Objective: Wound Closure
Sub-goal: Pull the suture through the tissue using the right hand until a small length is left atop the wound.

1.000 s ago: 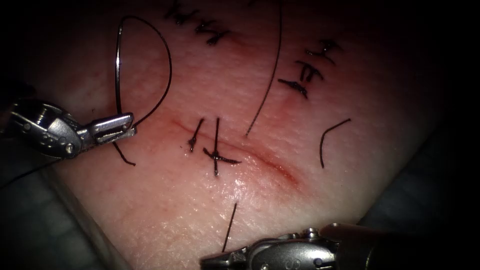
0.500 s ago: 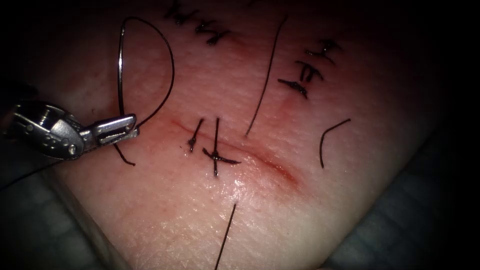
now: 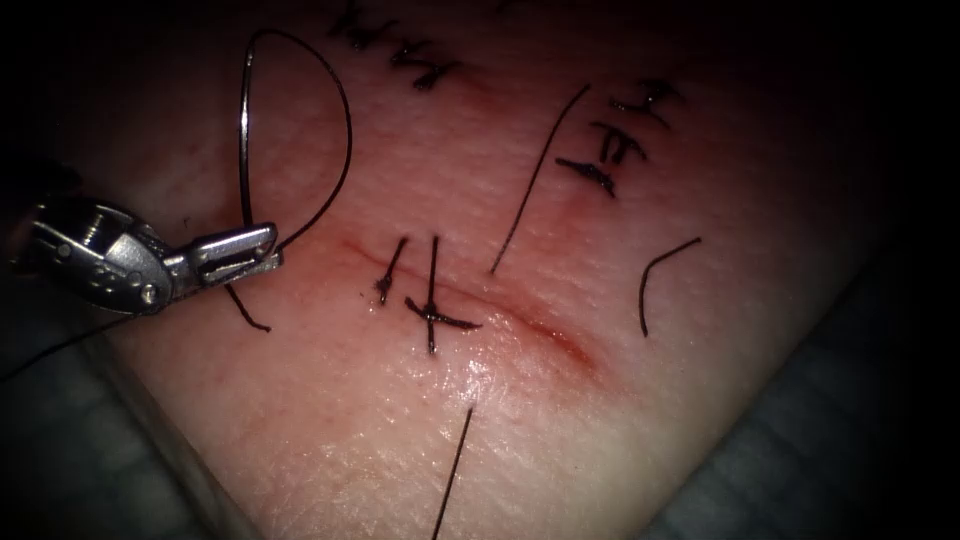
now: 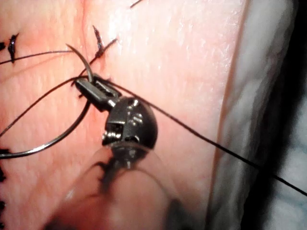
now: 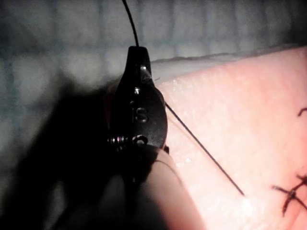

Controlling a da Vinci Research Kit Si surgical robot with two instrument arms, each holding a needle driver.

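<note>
The pale pink slab of pork-belly tissue [image 3: 620, 400] is the largest thing here, its reddish cut [image 3: 520, 320] running aslant to the right of the left tool, wet with a little red fluid [image 3: 570, 345]. Beyond the tissue's edges lies a dark gridded surface [image 3: 800, 440]; in the endoscope view that edge runs close under the left tool, while open tissue spreads on its far side.

The left arm's silver needle-driver tool [image 3: 255, 250] lies just left of the cut's left end, its jaws pressed together on the thin curved steel needle [image 3: 243, 130]. It pinches the needle near one end; the long arc rises free above the tool, out of the tissue, and a short piece pokes out below the jaws. Black suture thread [image 3: 335, 170] arches from the needle's far end back down to the jaws. Black knotted stitches [image 3: 432, 312] cross the cut right of the tool.

The right arm's dark tool [image 5: 139, 57] hangs past the tissue edge over the gridded surface, seemingly pinching a black thread strand [image 5: 132, 24] at its tip, though that view is dim. Loose cut thread ends [image 3: 660, 275] lie on the far right of the cut.
</note>
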